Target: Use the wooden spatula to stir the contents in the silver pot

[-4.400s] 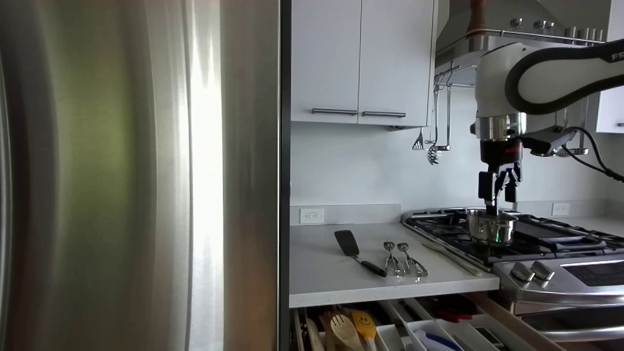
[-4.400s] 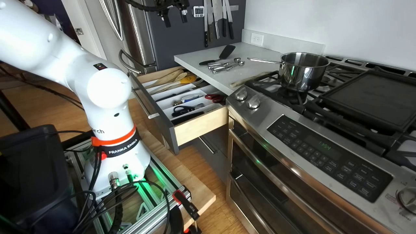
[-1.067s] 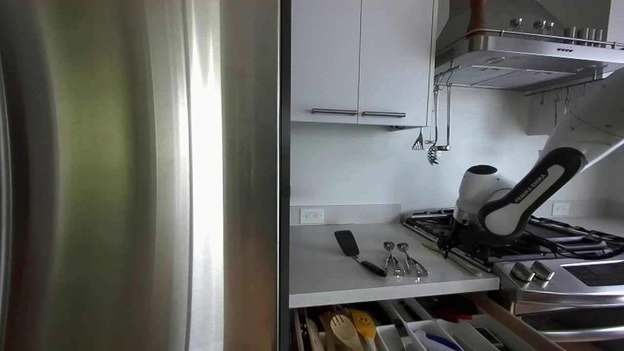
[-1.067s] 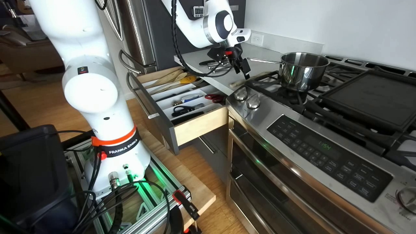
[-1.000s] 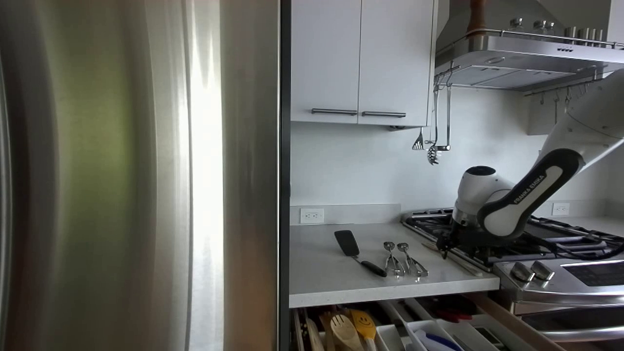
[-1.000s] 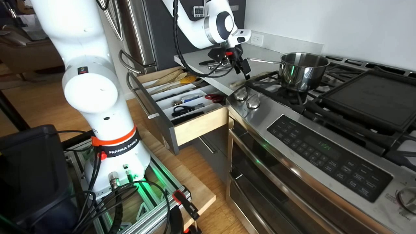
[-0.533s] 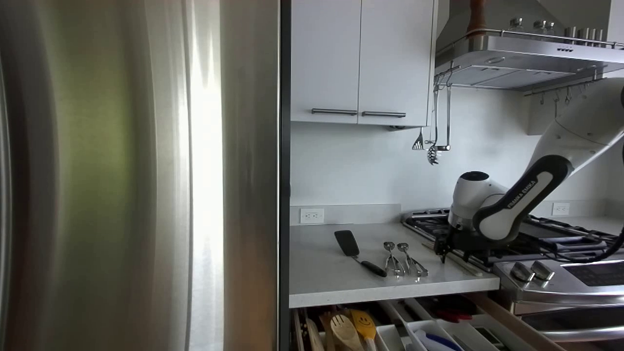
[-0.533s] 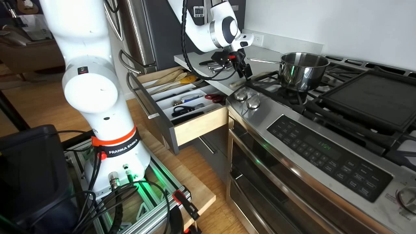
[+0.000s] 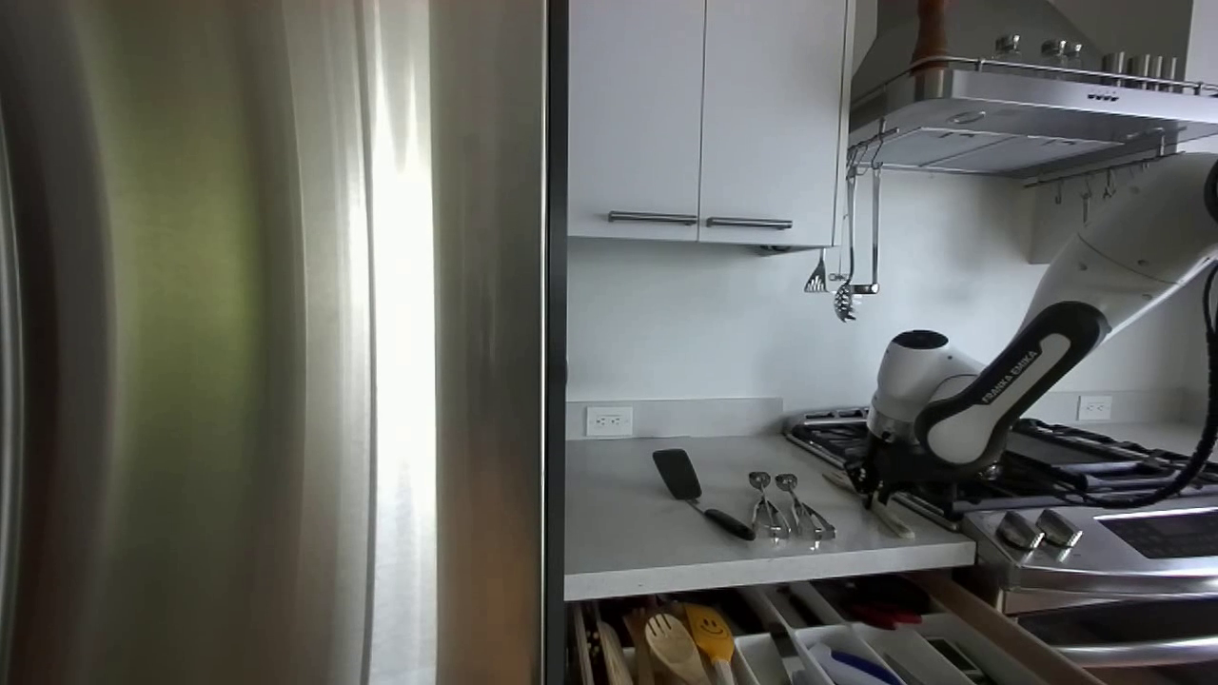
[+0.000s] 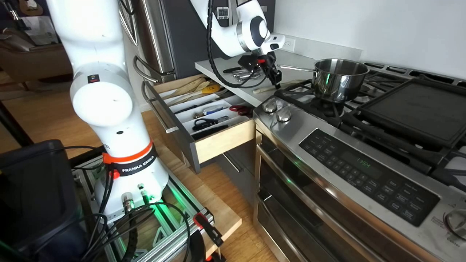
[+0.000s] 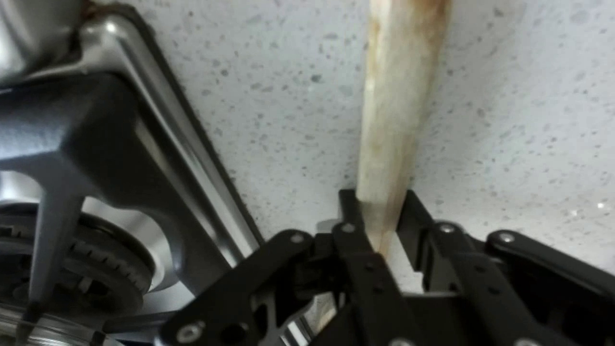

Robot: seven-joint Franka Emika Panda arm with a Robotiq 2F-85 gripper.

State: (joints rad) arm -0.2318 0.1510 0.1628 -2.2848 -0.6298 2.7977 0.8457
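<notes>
Beside the gas range (image 10: 327, 174), a speckled worktop (image 9: 618, 509) is carrying two trigger scoops (image 9: 789, 484) and, farther from the range, a black-headed turner (image 9: 679, 479). Next to the range, a pulled-out drawer (image 10: 225, 140) is holding a slotted wooden spoon (image 9: 673, 645), a yellow smiley-faced utensil (image 9: 710, 630) and black-handled scissors (image 10: 204, 124). A steel hood (image 9: 1037, 100) is hanging over the range; a refrigerator (image 9: 285, 342) is standing well apart from it.

1 pot (image 10: 338, 85), 2 scoops (image 9: 764, 504), 1 blk spat. (image 9: 678, 477)
</notes>
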